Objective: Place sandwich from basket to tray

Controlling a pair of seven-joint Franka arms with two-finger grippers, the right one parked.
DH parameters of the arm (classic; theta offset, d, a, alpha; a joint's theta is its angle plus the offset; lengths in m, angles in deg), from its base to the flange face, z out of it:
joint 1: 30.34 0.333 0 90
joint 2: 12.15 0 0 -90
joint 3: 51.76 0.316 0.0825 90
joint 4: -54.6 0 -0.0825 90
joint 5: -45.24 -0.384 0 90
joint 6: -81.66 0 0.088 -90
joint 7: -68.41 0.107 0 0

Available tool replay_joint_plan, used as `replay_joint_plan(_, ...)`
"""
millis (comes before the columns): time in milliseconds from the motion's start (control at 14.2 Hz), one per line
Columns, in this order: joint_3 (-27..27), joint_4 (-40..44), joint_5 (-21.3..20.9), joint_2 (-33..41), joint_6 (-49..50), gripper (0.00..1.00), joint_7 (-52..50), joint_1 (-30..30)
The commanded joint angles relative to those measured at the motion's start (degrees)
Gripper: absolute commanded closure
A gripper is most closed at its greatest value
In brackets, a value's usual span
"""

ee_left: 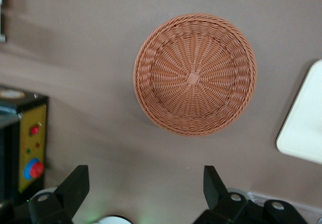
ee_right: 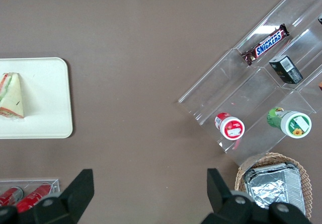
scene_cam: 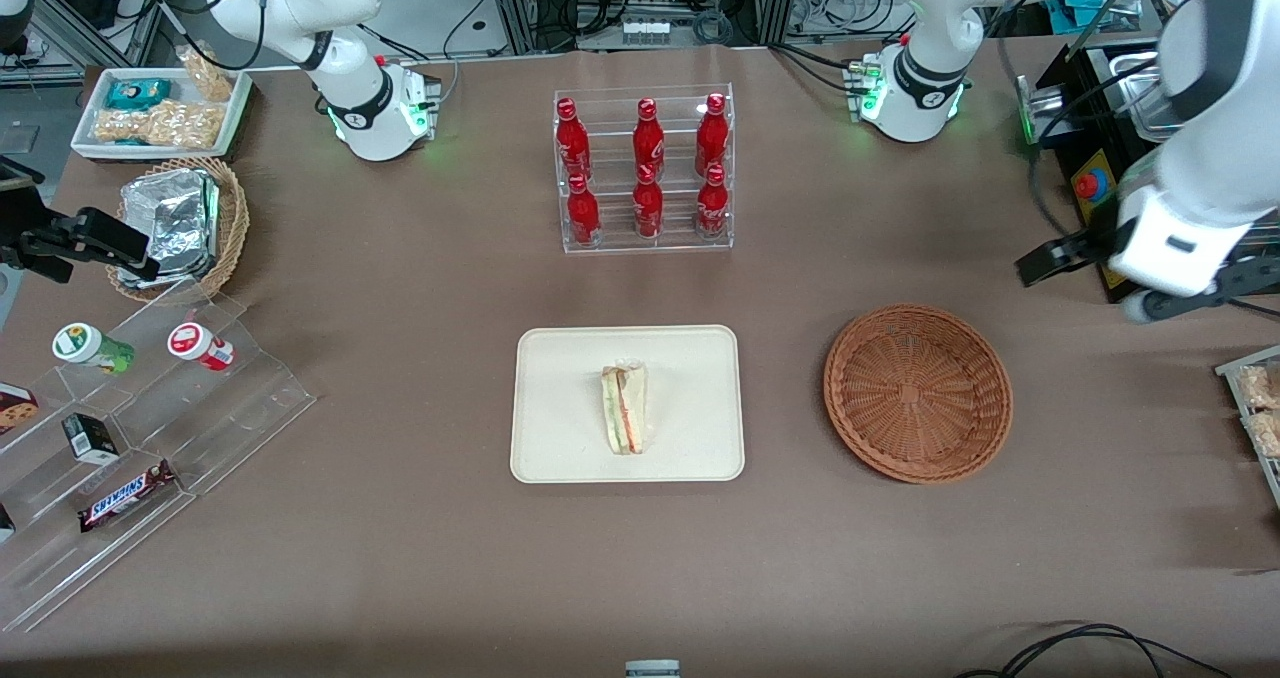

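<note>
The sandwich (scene_cam: 625,408) lies on the cream tray (scene_cam: 560,358), a white wedge with green and orange-red layers; it also shows in the right wrist view (ee_right: 11,95) on the tray (ee_right: 50,93). The reddish-brown basket (scene_cam: 850,358) stands empty beside the tray, toward the working arm's end. My left gripper (scene_cam: 1085,283) hangs open and empty above the table, past the basket toward the working arm's end and a little farther from the front camera. In the left wrist view the open gripper (ee_left: 146,183) looks down on the empty basket (ee_left: 194,74) and a corner of the tray (ee_left: 307,118).
A clear rack of red bottles (scene_cam: 645,173) stands farther back than the tray. A black control box with a red button (scene_cam: 1090,183) sits near the gripper. A clear stepped shelf of snacks (scene_cam: 150,408), a tan basket of foil packs (scene_cam: 180,223) and a white snack tray (scene_cam: 160,108) lie toward the parked arm's end.
</note>
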Motion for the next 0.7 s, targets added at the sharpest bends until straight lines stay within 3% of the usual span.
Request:
replay_joint_plan(0,-0.8,1.3,-0.2,1.8,1.8,0.00,9.2,0.8)
replay_joint_plan(491,8.6,7.0,1.2,-0.4,1.1,0.00,11.3,-3.0)
replay_joint_plan(632,10.1,7.7,5.7,-0.5,1.7,0.00,11.3,-3.3)
